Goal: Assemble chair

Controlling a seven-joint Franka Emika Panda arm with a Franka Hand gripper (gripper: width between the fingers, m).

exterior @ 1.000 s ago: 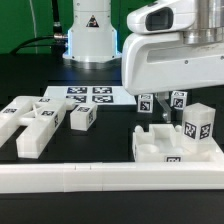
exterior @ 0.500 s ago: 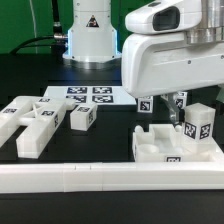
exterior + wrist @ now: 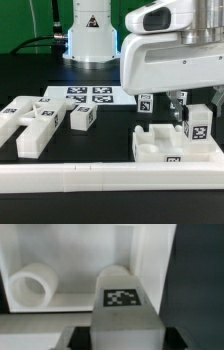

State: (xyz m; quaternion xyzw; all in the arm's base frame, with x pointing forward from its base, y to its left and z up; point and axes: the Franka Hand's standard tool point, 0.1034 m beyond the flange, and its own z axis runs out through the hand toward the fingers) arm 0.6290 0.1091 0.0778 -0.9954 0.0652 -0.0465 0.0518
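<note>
- Two fingers [image 3: 80,341] of my gripper [image 3: 126,339] press against opposite sides of a white chair bar [image 3: 122,297]. The wrist view shows no gap between them, so I am clamped on it.
- The bar carries a black-and-white tag on the face turned to my wrist camera, and its far end is rounded.
- Past that end lies the tray-like seat [image 3: 80,249], with a round socket [image 3: 33,283] in its recess just beside the bar. I cannot tell whether the bar touches the seat.
- In the exterior view the bar [image 3: 197,125] stands upright at the end of the seat [image 3: 150,150] toward the exterior view's right, near the tabletop edge closest to that camera.
- A second tagged piece [image 3: 145,103] shows just behind the seat, partly hidden by my hand's housing.
- The long white rail [image 3: 90,180] runs along that near edge, just in front of the seat.
- Toward the tabletop's edge on the exterior view's left lie loose white chair pieces [image 3: 30,122] and a small tagged block [image 3: 82,117].
- The marker board [image 3: 88,95] lies flat behind them, toward the far edge.
</note>
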